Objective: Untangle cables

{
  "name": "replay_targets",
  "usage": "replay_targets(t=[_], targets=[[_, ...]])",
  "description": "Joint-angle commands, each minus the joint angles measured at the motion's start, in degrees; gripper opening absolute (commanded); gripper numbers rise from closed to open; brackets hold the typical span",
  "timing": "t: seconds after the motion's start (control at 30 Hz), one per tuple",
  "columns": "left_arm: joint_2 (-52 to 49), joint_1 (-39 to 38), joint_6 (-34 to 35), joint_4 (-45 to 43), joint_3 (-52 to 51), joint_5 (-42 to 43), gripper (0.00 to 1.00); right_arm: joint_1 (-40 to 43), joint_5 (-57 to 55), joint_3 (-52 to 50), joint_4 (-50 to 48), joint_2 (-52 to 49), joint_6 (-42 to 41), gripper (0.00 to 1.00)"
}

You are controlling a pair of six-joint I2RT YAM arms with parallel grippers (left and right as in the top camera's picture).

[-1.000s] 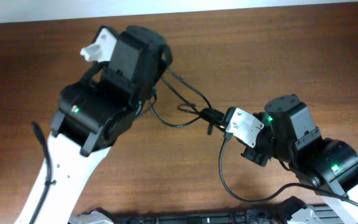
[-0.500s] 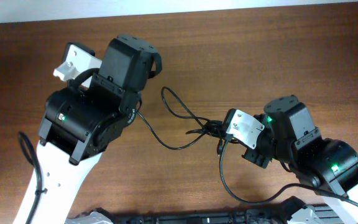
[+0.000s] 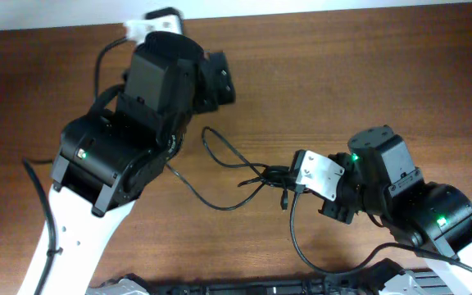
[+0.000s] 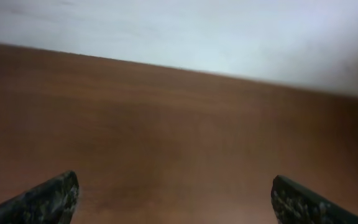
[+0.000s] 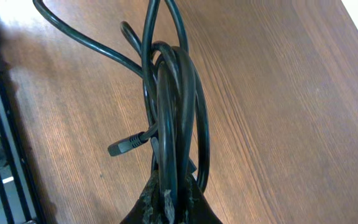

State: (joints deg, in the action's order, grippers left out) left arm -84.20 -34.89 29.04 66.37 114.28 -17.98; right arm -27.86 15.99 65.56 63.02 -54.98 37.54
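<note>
Just beyond the right gripper (image 5: 168,198) pinching them, the cables (image 5: 173,93), likely limp and light, offer the wide-open left gripper (image 4: 176,196) slack to take.

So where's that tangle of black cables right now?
In the overhead view the cables hang above the wooden table between the two arms, right of centre. Their bunched end is pinched in the right claw.
</note>
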Motion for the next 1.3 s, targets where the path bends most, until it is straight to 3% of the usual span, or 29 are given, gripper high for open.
replay_targets(t=[0.0,0.17,0.33,0.6,0.8,1.27], targets=[[-2.1,0.2,-9.6,0.6,1.0,8.1,0.99,-0.4,5.0,0.8,-0.9,0.3,1.3,0.04],[-5.0,0.2,-4.2,2.5,1.0,5.2,0.99,-0.4,4.4,0.8,-1.3,0.3,0.3,0.04],[-5.4,2.8,7.3,5.4,1.0,1.9,0.99,-0.2,-4.0,0.8,-6.7,0.3,-13.4,0.04],[-5.4,9.3,20.2,9.0,1.0,8.3,0.99,-0.2,-5.3,0.8,-16.5,0.3,-30.2,0.04],[-5.5,11.3,20.4,8.7,1.0,19.3,0.99,-0.2,-3.2,0.8,-20.4,0.3,-34.0,0.04],[-5.5,11.3,19.9,4.4,1.0,21.0,0.99,-0.3,-3.2,0.8,-18.9,-0.8,-31.5,0.04]])
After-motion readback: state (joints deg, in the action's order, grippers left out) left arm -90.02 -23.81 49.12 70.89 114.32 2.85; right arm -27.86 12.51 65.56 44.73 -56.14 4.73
